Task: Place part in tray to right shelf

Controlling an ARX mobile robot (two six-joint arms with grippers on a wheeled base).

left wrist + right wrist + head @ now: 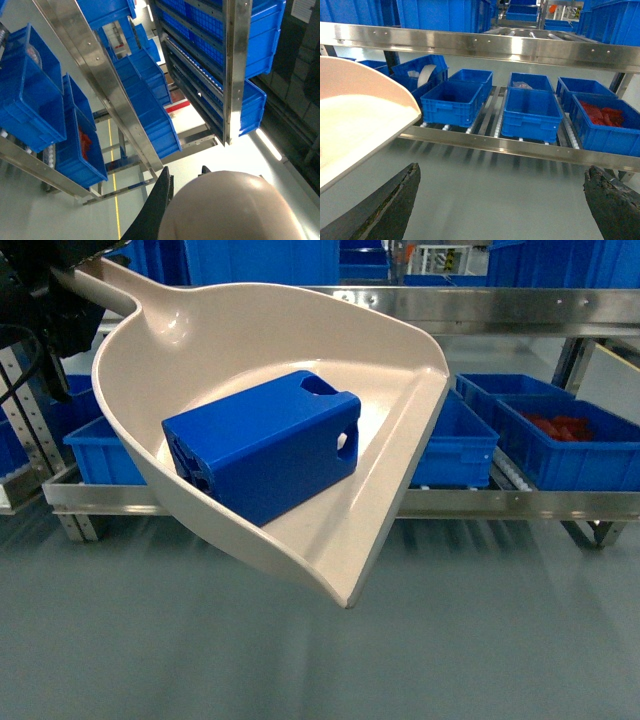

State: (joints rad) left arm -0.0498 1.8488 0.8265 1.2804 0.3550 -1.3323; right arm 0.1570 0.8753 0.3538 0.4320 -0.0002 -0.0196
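Tray (230,350) and block (262,443) fill the middle of the head view, held in the air in front of the shelf (480,502). The tray's handle is cut off at eleven o'clock, where it disappears into dark machinery; the left claw itself is not seen there. In the left wrist view only a rounded beige piece of the tray (235,207) is seen at six o'clock, with one dark finger (157,210) beside it. The other finger is hidden, so whether the left claw is closed on the tray cannot be told.

The block is seen lying on the tray's floor, near the middle. Its long axis runs from about eight o'clock to two o'clock. The ribbed, hollow end is turned toward eight o'clock, and the end with the round holes is turned toward two o'clock, near the flat lip. The tray's open lip is turned toward four o'clock, and the tray is tilted.

In the right wrist view the right claw (502,200) is spread wide, with its two dark fingers (387,207) at the lower corners and nothing between them. The tray's edge (375,107) is seen at nine o'clock. Blue crates (530,112) are lined up on the shelf's white rollers, and red items (602,114) lie in the crate at three o'clock; their shapes are hard to make out.
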